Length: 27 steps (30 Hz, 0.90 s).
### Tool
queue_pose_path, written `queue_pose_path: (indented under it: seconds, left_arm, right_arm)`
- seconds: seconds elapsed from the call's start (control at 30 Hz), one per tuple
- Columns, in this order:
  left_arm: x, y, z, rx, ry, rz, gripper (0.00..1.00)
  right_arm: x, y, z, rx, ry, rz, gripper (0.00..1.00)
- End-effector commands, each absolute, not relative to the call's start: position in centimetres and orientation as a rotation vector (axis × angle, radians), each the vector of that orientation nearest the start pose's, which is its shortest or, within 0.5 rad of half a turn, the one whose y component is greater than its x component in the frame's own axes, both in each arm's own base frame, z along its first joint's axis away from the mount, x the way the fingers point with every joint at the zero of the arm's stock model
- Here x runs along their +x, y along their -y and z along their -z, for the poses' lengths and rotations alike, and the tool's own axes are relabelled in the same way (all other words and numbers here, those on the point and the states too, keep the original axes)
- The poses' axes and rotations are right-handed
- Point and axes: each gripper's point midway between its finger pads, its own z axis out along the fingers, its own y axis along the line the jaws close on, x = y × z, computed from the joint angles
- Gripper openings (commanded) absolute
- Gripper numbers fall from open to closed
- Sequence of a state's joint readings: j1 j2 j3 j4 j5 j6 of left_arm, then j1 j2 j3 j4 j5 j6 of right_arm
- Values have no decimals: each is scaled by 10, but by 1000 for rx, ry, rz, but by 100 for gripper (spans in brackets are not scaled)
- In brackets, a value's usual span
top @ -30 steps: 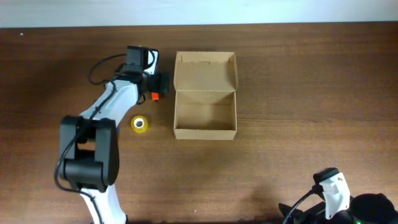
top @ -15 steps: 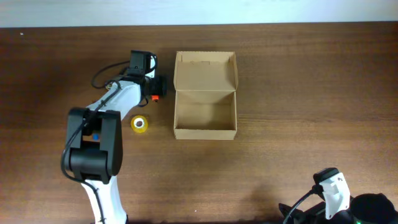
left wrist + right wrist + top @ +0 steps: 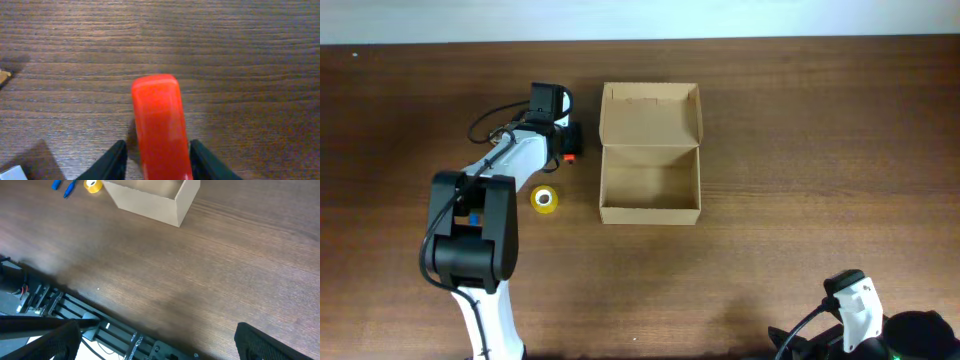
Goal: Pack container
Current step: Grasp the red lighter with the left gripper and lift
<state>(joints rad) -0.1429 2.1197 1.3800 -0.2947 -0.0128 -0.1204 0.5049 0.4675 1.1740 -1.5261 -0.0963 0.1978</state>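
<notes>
Table (image 3: 800,150): dark brown wood, grain visible. Open tan cardboard container (image 3: 650,212) stands upright near centre, lid flap laid back. Yellow tape roll (image 3: 545,199) lies flat, near its left wall, not touching. Red-orange piece (image 3: 567,155) left of the lid. Blue pens (image 3: 56,185) near the roll.

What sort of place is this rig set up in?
Most likely a robotics lab bench, not a real packing line: a bare wood-grain table, a robot arm mounted at its near edge, and only a few staged props, such as an open cardboard box and a yellow tape roll.
</notes>
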Motion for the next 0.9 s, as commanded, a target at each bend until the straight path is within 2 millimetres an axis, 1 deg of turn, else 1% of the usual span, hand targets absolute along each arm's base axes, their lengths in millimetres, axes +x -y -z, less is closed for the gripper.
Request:
queue_pose_path:
  seconds: [0.0,0.07,0.13,0.3,0.4,0.5,0.57,0.67,0.77,0.87]
  left_arm:
    - [505,66,-8,4,-2600,66,34]
    - [504,66,-8,4,-2603,65,32]
    - [504,66,-8,4,-2603,65,25]
    - [505,66,-9,4,-2600,65,14]
    - [508,65,-15,1,-2599,53,11]
    - [512,55,-25,-18,-2604,-25,3]
    - [515,48,-36,-33,-2607,-84,2]
    - [521,47,-56,-36,-2609,-100,2]
    - [526,48,-86,-21,-2607,-103,2]
    - [526,49,-117,-19,-2595,-98,2]
  right_arm:
    - [78,-63,-257,-434,-2394,-445,99]
    - [78,-63,-257,-434,-2394,-445,99]
    - [78,-63,-257,-434,-2394,-445,99]
    - [78,-63,-257,-434,-2394,-445,99]
    - [78,-63,-257,-434,-2394,-445,99]
    - [78,-63,-257,-434,-2394,-445,99]
    - [78,-63,-257,-434,-2394,-445,99]
    - [78,-63,-257,-434,-2394,-445,99]
    - [78,-63,-257,-434,-2394,-445,99]
    - [78,-63,-257,-434,-2394,-445,99]
